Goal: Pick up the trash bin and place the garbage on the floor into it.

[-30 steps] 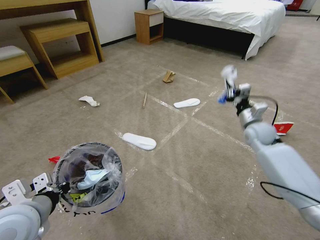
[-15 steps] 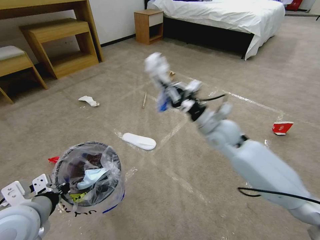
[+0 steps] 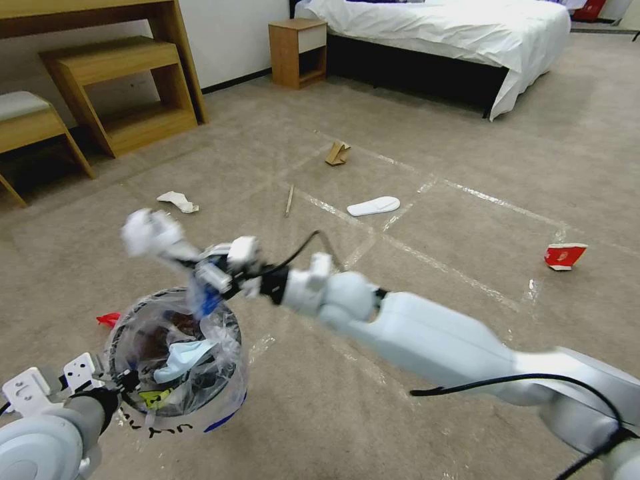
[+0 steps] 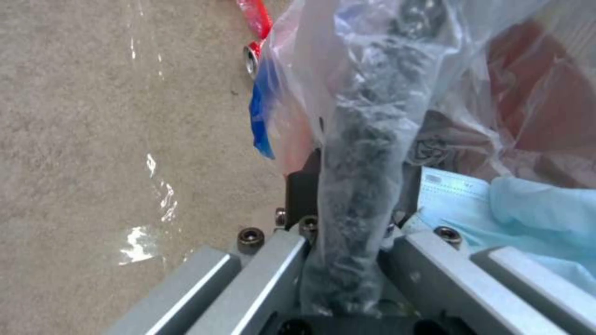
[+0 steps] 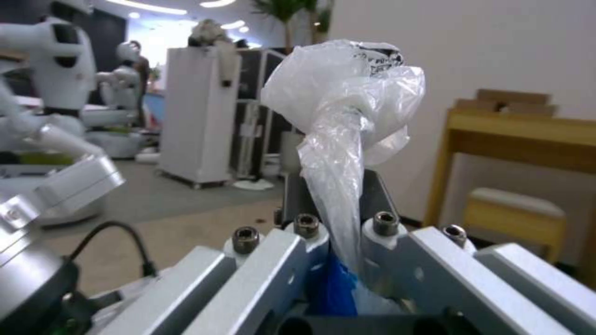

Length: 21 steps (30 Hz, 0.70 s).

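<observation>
Blurring in the head view is hiding the right gripper (image 3: 183, 257) fingers above the bin (image 3: 177, 353); its wrist view is showing them clamping a white plastic wad (image 5: 344, 107); the left gripper (image 4: 344, 218) is pinching the bin's bagged rim, a blue mask (image 4: 528, 209) lying inside; one slipper (image 3: 373, 205) is lying on the floor (image 3: 467, 167), well apart.

The right arm (image 3: 427, 343) hides one slipper; the red wrapper (image 3: 109, 319) is half-hidden behind the trash bin (image 3: 175, 347).

Right arm (image 3: 427, 340) across trash bin (image 3: 175, 357) mouth, open floor (image 3: 467, 200) beyond
</observation>
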Tool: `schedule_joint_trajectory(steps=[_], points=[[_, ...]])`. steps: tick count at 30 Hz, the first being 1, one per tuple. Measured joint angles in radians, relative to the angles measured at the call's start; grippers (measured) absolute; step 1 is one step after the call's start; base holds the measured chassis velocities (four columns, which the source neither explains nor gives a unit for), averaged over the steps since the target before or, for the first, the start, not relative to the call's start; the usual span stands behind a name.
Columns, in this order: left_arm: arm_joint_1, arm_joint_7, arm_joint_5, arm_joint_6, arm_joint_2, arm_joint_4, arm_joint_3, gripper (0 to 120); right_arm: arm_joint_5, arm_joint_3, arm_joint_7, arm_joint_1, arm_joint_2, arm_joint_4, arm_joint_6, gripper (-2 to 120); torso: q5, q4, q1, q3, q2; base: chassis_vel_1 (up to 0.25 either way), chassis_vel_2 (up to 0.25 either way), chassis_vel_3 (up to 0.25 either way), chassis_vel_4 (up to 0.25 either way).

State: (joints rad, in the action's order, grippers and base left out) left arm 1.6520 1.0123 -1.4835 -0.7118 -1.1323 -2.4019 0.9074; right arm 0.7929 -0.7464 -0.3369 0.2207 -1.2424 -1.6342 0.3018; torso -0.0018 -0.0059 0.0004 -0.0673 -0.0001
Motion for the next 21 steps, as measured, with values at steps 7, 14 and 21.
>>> schedule_joint_trajectory(steps=[7, 14, 21], points=[[-0.005, 0.0, 0.001, 0.0, -0.004, 0.006, -0.004, 0, -0.015, -0.065, -0.018, -0.006, -0.061, 0.07, 0.012, 1, 0.0001, -0.0004, 0.0, 0.0, 0.0, 0.0, 0.0, 0.0, 0.0], [-0.007, -0.001, -0.001, 0.0, 0.0, 0.01, -0.002, 0, -0.069, -0.078, -0.045, 0.033, -0.091, 0.145, 0.039, 1, 0.0004, -0.0004, 0.0, 0.0, 0.0, 0.0, 0.0, 0.0, 0.0], [-0.007, -0.001, -0.005, 0.0, 0.003, 0.01, 0.0, 0, -0.078, -0.077, -0.047, 0.044, -0.098, 0.17, 0.046, 1, 0.0004, -0.0003, 0.0, 0.0, 0.0, 0.0, 0.0, 0.0, 0.0]])
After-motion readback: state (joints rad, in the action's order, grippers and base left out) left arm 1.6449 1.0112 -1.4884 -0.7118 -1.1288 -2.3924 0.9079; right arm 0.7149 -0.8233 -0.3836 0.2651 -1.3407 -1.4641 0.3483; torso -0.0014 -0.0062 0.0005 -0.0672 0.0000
